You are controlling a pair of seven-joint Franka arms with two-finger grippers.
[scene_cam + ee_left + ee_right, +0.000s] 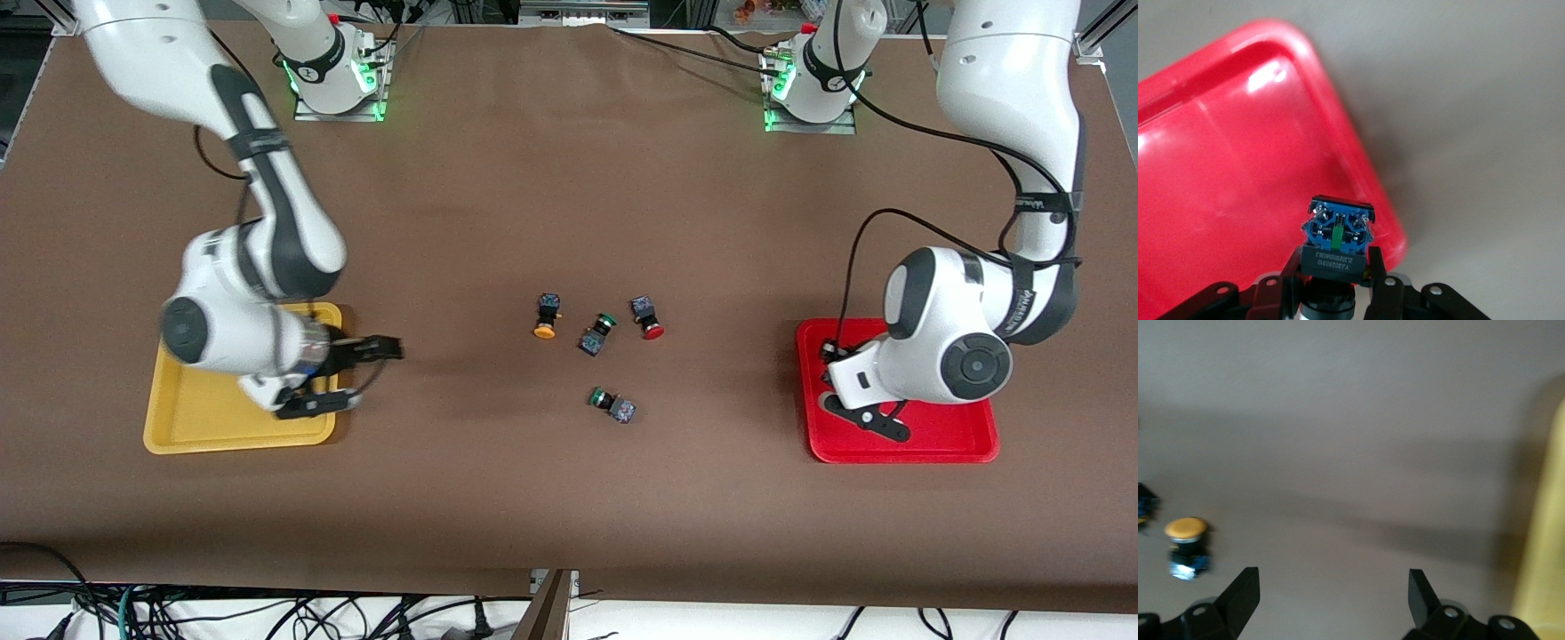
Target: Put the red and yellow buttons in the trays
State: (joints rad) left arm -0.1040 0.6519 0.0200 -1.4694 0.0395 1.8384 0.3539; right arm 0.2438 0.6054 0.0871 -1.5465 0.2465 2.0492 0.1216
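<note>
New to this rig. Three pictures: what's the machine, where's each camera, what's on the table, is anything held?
Two robot arms stand at a brown table. The wide picture comes from a high camera facing them; the other two come from cameras on the wrists.

The left gripper is over the red tray, shut on a button; only the button's blue underside shows, so I cannot tell its cap colour.

The right gripper is open and holds nothing, at the edge of the yellow tray.

Mid-table lie an orange-yellow button, a red button and two green buttons.
</note>
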